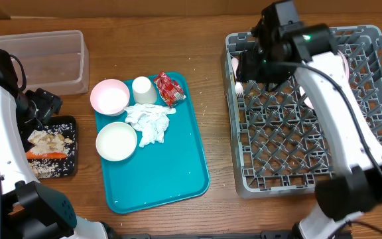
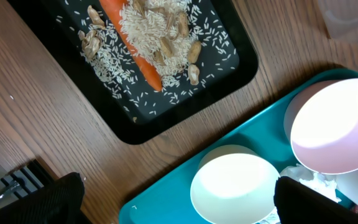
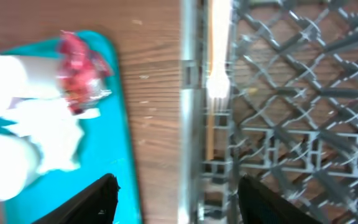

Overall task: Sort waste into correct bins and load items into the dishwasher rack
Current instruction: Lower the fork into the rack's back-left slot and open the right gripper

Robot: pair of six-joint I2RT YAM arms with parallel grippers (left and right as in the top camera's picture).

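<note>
The cream fork [image 3: 217, 87] lies inside the grey-blue dishwasher rack [image 1: 370, 153] along its left wall, also visible as the fork [image 1: 239, 87]. My right gripper [image 3: 182, 205] hangs open over that wall with nothing between its fingers. A pink plate edge [image 1: 343, 64] shows behind the right arm. My left gripper [image 2: 179, 210] is open near the black tray. The pink bowl [image 1: 109, 97], cup [image 1: 144, 89], red wrapper [image 1: 170, 88] and napkins [image 1: 150, 121] sit on the teal tray [image 1: 171, 179]. The carrot [image 2: 135, 56] and rice lie in the black tray [image 2: 229, 74].
A clear tub [image 1: 42, 60] stands at the back left, beside the left arm. Bare wood separates the teal tray from the rack. The black tray [image 1: 71, 166] sits close to the teal tray's left edge.
</note>
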